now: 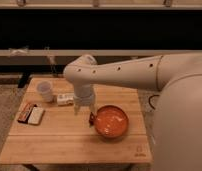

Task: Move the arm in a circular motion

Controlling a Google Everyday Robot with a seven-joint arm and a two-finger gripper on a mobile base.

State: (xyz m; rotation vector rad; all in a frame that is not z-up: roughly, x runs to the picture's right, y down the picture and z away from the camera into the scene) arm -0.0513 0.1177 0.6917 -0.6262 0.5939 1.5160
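The cream-white arm [124,72] reaches in from the right, with its rounded elbow [79,70] above the back of the wooden table [69,142]. Its wrist points straight down. The gripper [84,111] hangs well above the table top, close to the left rim of an orange bowl [113,122], and it holds nothing that I can see.
A white cup [44,90] stands at the table's back left. A small white bottle [65,99] lies just left of the gripper. Two flat snack packets [31,114] lie near the left edge. The robot's large body [181,125] fills the right side.
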